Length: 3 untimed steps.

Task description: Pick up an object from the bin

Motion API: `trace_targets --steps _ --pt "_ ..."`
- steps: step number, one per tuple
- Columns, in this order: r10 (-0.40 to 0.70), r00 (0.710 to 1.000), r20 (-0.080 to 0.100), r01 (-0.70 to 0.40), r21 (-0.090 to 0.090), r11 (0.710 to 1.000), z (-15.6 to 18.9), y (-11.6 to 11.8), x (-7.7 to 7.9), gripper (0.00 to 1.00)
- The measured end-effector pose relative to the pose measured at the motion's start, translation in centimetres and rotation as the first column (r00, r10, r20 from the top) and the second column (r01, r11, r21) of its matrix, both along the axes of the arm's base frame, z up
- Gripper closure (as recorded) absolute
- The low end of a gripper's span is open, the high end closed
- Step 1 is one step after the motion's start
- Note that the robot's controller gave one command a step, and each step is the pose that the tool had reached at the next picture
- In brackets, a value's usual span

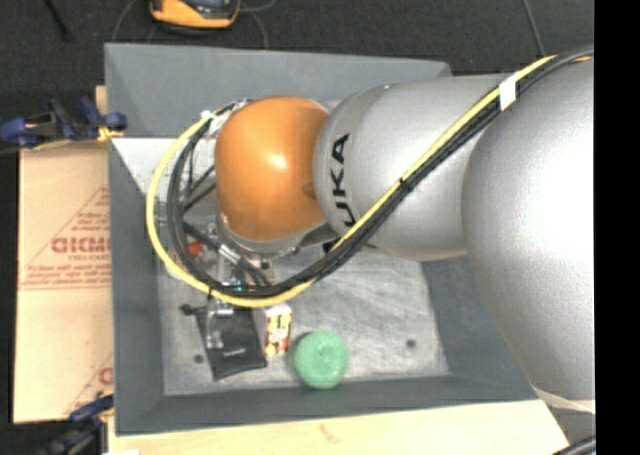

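The silver arm point(480, 173) is reaching in from the right, covering much of the grey bin point(138, 343). Its orange wrist cover point(265, 168) is hanging over the bin's left half, with cables looping round it. Below the cover, the end effector point(222, 321) is sitting low over the floor at the view's lower left; whether it is apart or together cannot be told. A green ball point(320, 359) is lying to its right by the front wall. A small white, red and yellow packet point(277, 331) is lying between them, just beside the ball.
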<state>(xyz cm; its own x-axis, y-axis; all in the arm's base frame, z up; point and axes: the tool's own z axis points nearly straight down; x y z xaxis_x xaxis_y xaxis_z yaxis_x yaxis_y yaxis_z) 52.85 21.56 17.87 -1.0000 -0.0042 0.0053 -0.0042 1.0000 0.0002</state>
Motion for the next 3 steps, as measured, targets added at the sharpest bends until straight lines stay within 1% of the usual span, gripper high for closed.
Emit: trace_targets --steps 1,2,3 --pt "-0.004 1.000 0.007 0.004 0.002 1.000 0.4 -0.1 0.2 0.00" --pt "-0.054 0.999 0.004 0.054 0.002 0.999 -10.6 -2.9 -2.6 1.00" --pt "-0.055 0.998 0.004 0.055 0.002 0.998 -10.6 -2.9 -2.6 1.00"
